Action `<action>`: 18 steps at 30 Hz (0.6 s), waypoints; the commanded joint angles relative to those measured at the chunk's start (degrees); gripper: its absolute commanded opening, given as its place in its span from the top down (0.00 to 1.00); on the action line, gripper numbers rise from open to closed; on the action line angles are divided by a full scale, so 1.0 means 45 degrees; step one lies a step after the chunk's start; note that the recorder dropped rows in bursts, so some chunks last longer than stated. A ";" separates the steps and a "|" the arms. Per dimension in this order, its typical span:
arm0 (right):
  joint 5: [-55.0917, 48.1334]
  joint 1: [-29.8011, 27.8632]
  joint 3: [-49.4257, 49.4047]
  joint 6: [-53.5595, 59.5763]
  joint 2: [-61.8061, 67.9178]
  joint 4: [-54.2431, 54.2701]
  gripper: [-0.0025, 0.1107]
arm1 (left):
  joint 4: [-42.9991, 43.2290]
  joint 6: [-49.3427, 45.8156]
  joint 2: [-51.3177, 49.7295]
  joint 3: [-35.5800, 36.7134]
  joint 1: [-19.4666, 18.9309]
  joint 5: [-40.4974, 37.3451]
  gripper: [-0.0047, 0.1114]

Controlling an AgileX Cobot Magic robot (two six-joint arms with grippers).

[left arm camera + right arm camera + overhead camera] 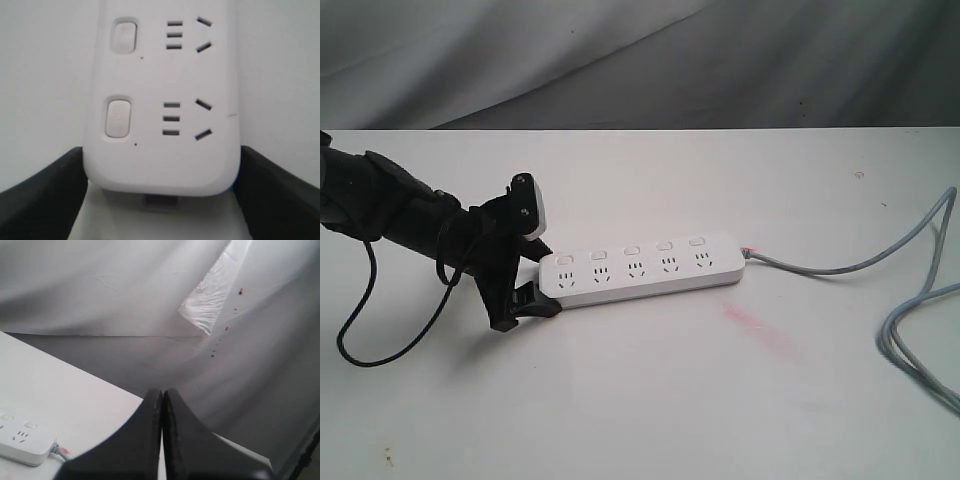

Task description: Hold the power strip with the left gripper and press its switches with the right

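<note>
Exterior camera looks down across the tabletop (640,410) at the whole power strip (650,280); left wrist camera crowds one end, right wrist camera glimpses the other from afar.

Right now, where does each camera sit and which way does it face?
Exterior: off the arms, above the table, facing the grey backdrop; shows left gripper at power strip end.
Left wrist: on the left arm, looking along the strip; both fingers flank its end.
Right wrist: raised, facing the backdrop past the shut right gripper.
Shared: every view shows the power strip.
</note>
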State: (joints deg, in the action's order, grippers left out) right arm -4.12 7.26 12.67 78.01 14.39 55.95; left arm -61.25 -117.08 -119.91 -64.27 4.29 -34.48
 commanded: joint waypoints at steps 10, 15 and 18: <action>0.0535 -0.0254 -0.0116 -0.0138 -0.0169 0.1015 0.98 | 0.0109 0.0001 -0.0001 -0.0014 0.0081 -0.0002 0.40; 0.0593 -0.0254 -0.0226 -0.6241 -0.0169 -0.4333 0.98 | 0.0109 0.0001 -0.0001 -0.0014 0.0081 -0.0002 0.40; 0.1109 -0.0254 -0.0707 -1.0470 -0.0169 -0.7496 0.98 | 0.0109 0.0001 -0.0001 -0.0014 0.0081 -0.0002 0.40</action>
State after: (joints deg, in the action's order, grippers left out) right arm -1.00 6.37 11.40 47.79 13.85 35.21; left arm -61.25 -117.08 -119.91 -64.27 4.29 -34.48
